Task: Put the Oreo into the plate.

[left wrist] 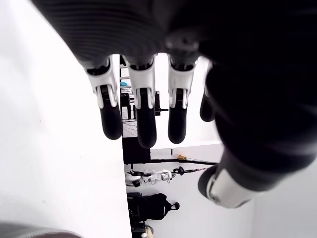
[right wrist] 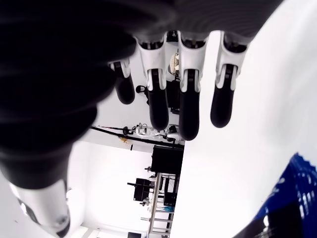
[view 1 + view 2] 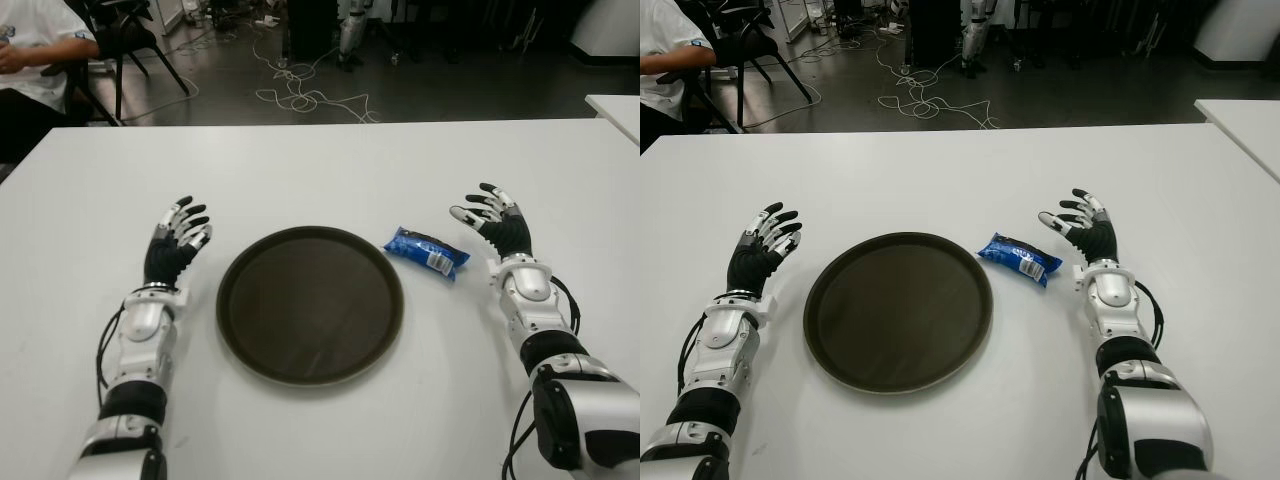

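Observation:
A blue Oreo packet [image 3: 427, 251] lies on the white table [image 3: 320, 160], just right of a round dark brown plate [image 3: 310, 303] that holds nothing. My right hand [image 3: 492, 222] shows a little to the right of the packet, fingers spread, holding nothing; the packet's blue edge [image 2: 290, 193] appears in the right wrist view beside the fingertips. My left hand [image 3: 177, 238] shows left of the plate with its fingers extended and nothing in them.
A second white table's corner [image 3: 615, 108] is at the far right. Beyond the table's far edge, cables [image 3: 300, 85] lie on the floor and a seated person [image 3: 35, 55] is at the back left beside a chair.

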`<act>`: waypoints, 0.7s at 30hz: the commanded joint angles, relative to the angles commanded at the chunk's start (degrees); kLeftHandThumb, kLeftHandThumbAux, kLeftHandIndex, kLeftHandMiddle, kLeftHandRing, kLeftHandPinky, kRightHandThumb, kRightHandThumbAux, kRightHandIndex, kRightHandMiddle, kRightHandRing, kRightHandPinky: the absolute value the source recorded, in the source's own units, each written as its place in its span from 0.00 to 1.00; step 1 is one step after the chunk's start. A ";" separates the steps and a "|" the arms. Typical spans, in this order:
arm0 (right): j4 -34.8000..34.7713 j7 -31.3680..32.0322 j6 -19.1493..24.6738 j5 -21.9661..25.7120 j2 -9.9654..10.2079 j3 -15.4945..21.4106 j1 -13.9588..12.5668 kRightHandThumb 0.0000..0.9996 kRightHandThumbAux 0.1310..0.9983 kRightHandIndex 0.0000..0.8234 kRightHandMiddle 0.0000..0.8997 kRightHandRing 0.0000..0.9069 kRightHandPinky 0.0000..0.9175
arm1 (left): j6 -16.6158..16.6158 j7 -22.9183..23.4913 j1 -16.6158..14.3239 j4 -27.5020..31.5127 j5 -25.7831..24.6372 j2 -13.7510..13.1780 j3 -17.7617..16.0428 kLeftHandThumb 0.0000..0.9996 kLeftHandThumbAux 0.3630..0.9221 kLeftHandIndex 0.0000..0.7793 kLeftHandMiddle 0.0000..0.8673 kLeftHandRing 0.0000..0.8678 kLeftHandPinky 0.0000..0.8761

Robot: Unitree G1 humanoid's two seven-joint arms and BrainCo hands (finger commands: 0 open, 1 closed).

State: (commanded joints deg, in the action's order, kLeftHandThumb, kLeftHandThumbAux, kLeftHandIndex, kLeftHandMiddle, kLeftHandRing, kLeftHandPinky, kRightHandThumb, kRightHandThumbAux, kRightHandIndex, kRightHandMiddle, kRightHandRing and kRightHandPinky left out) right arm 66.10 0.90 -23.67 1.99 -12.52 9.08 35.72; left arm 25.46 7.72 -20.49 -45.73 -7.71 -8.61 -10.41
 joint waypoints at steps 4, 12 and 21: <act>-0.06 0.11 -0.07 0.06 -0.01 0.08 -0.03 0.01 0.69 0.22 0.32 0.35 0.37 | 0.30 0.10 0.07 0.08 0.07 0.02 -0.03 0.11 0.73 0.19 0.25 0.24 0.24; -0.16 0.12 0.01 0.11 0.00 0.13 -0.13 0.00 0.70 0.22 0.32 0.34 0.37 | 0.41 -0.34 0.25 0.32 0.37 0.07 0.02 0.10 0.74 0.19 0.26 0.23 0.22; -0.29 0.73 -0.16 0.67 0.14 0.62 -0.22 0.00 0.71 0.22 0.31 0.34 0.36 | -0.36 -0.95 0.45 0.83 0.38 0.13 -0.03 0.11 0.72 0.18 0.25 0.23 0.21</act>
State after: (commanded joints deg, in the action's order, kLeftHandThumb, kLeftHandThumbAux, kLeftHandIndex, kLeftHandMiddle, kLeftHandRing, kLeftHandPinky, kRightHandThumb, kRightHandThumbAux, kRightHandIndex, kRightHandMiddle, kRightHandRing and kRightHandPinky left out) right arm 65.81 1.63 -23.83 2.67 -12.38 9.70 35.50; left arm 25.11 6.77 -20.03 -44.89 -7.32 -8.48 -10.43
